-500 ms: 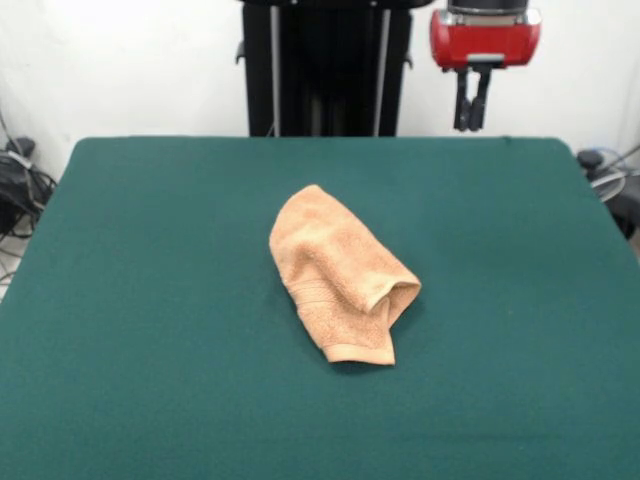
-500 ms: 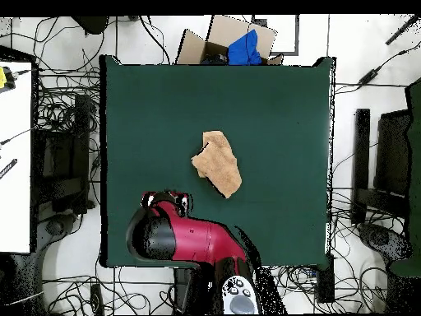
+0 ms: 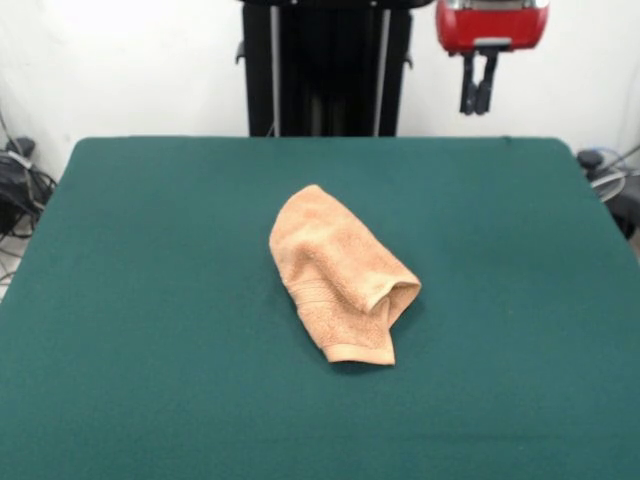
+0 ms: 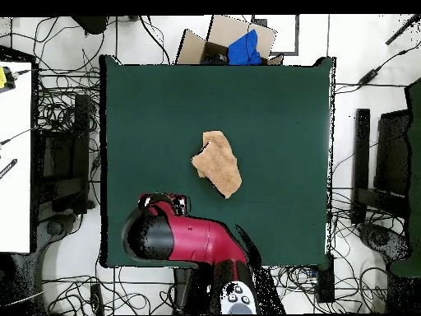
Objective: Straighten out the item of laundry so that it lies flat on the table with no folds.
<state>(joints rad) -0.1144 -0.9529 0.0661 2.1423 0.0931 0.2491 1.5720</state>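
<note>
Peach-orange towel (image 3: 342, 274) lies bunched and folded near the middle of the green table (image 3: 150, 300), not flat. In the front view its long axis runs diagonally, from a rounded end at far left to a hemmed end at near right, where a fold gapes open. A border band shows near that hemmed end. Overhead, the towel (image 4: 218, 164) sits about mid-table. Gripper (image 3: 477, 95) hangs high over the far right edge, well apart from the towel, fingers pressed together, holding nothing.

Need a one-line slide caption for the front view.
Folded peach towel bunched mid-table; gripper hangs high, clear of it.
</note>
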